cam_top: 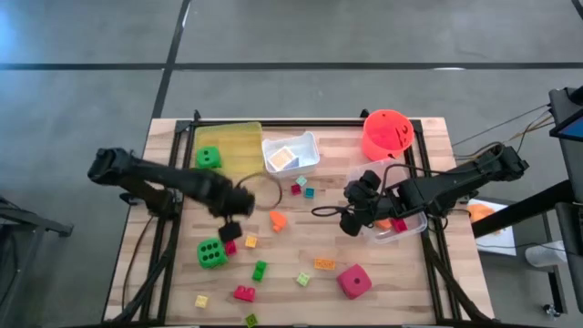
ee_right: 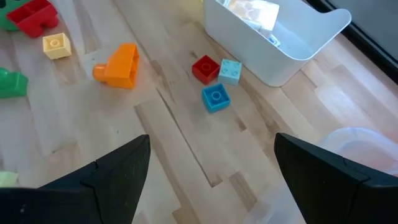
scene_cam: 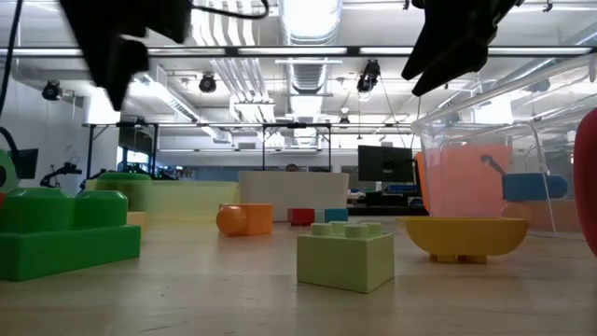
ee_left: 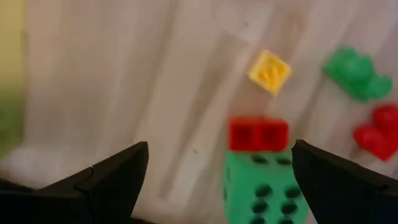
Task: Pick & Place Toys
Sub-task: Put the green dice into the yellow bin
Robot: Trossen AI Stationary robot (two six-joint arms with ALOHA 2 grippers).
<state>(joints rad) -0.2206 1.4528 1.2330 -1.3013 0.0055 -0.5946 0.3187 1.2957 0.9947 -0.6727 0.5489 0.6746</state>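
Toys lie scattered on the wooden table. One green die (cam_top: 211,253) stands near the front left, with a small red brick (ee_left: 258,134) touching its far side and a yellow brick (ee_left: 270,70) beyond. My left gripper (cam_top: 232,221) hangs open above the table just beside this die, pointing down, with nothing between its fingers (ee_left: 118,174). A second green die (cam_top: 208,157) sits in the yellow tray (cam_top: 239,137). A pink-red die (cam_top: 354,281) rests at the front right. My right gripper (cam_top: 351,221) stands open above the table's middle, slanting down toward bare table.
A white tray (cam_top: 305,146) holding a card stands at the back middle, an orange-red bucket (cam_top: 387,134) at the back right, and a clear tray (cam_top: 414,226) with bricks under the right arm. Small red (ee_right: 205,68), light blue (ee_right: 231,70) and blue (ee_right: 216,98) bricks lie by the white tray.
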